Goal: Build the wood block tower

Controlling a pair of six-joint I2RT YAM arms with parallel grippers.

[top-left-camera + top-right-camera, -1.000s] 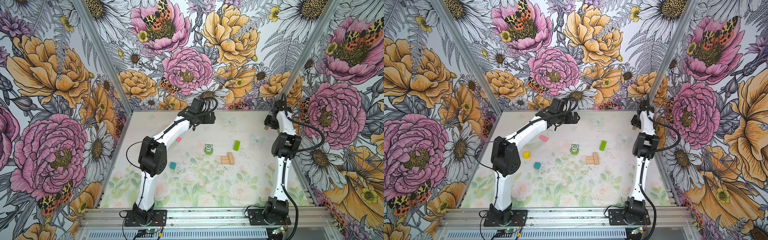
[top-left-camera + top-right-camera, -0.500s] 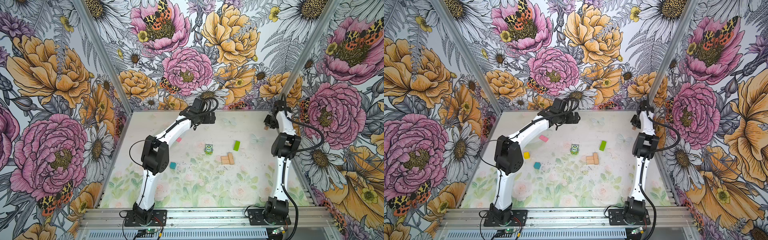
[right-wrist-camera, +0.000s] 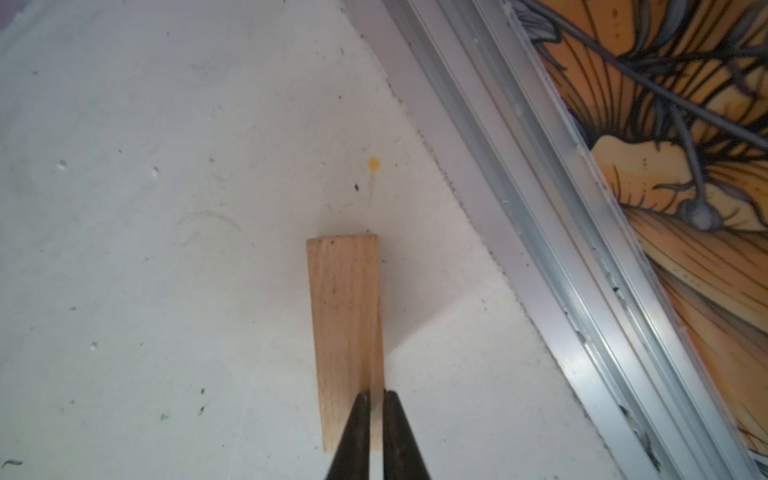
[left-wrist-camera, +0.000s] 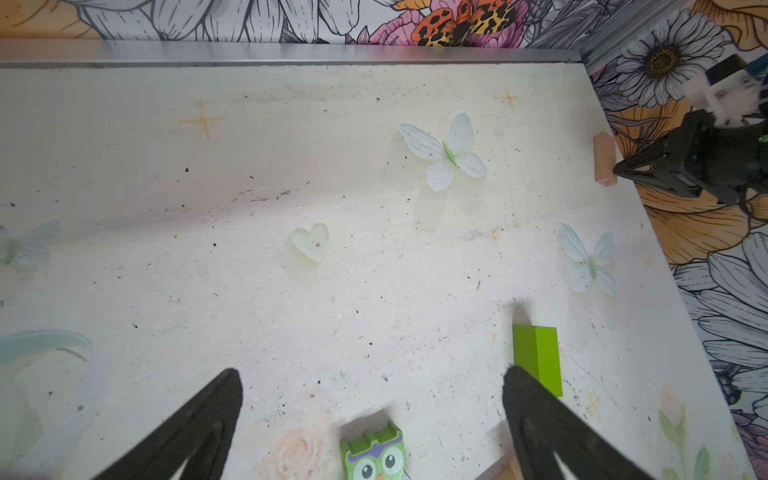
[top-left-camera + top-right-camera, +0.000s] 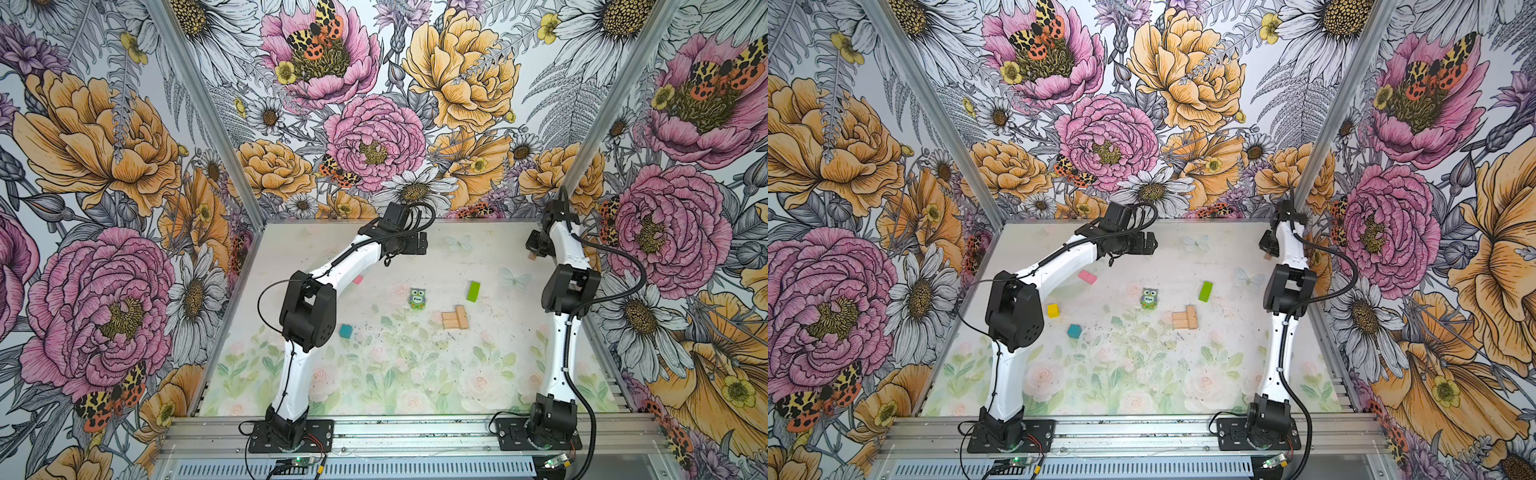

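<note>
Busy floral wallpaper (image 5: 104,145) all round, pale flower-print worktop (image 5: 478,374) underneath. Starting far left: yellow cube (image 5: 1053,310), then teal cube (image 5: 345,331), with pink bar (image 5: 1087,276) a bit further back. Next, left end effector (image 4: 370,376) spread wide, gripping nothing, hovering near the back wall. Then owl piece (image 5: 417,299) lying face-up. No tower yet (just tan bars (image 5: 455,320) pushed flush together mid-worktop), with lime-green bar (image 5: 473,291) close behind them. Over by the right wall, right end effector (image 3: 375,395) clenched, tips on the near end of a lone tan bar (image 3: 345,316) lying beside the rail (image 3: 540,249). Can't tell whether actually pinching it or just touching.
</note>
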